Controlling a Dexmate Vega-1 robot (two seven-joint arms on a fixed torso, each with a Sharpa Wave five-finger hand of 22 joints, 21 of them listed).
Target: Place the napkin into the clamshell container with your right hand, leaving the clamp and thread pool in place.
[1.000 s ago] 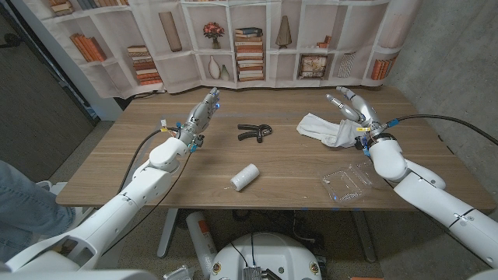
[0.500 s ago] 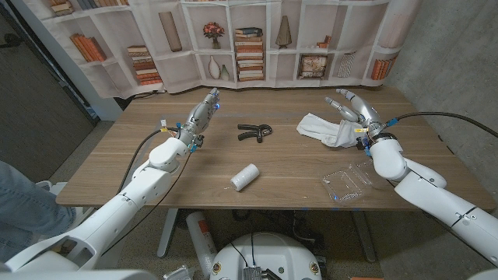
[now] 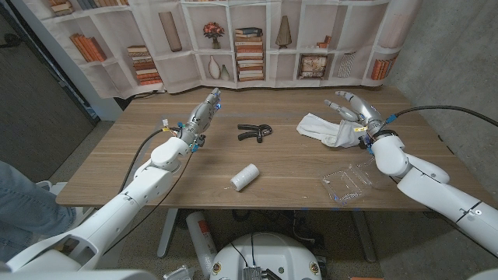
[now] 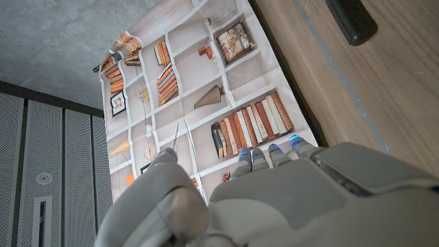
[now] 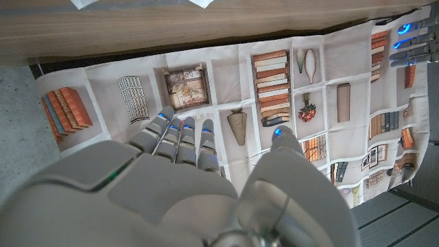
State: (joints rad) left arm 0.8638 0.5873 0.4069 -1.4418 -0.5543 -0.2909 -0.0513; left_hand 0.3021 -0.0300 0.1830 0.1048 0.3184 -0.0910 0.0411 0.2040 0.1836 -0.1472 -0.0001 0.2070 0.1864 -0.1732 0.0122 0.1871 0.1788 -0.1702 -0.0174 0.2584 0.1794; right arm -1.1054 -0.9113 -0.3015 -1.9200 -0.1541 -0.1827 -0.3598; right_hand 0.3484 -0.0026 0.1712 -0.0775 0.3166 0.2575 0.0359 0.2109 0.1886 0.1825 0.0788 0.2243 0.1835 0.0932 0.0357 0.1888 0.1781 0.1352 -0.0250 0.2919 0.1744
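Observation:
The white napkin [image 3: 323,127] lies crumpled at the table's right back. My right hand [image 3: 354,113] hovers at its right edge with fingers spread and nothing in them; its palm side shows in the right wrist view [image 5: 185,185]. The clear clamshell container [image 3: 350,183] lies open near the front right edge. A black clamp [image 3: 254,131] sits mid-table; part of it shows in the left wrist view [image 4: 351,20]. The white thread spool [image 3: 244,177] lies on its side toward the front. My left hand [image 3: 202,117] stays at the left back, fingers straight, holding nothing.
A bookshelf-print backdrop [image 3: 249,39] hangs behind the wooden table [image 3: 156,171]. A person's leg in jeans [image 3: 19,206] shows at the left edge. The table's right edge runs close to my right arm.
My right hand has dipped slightly beside the napkin. Nothing else has moved.

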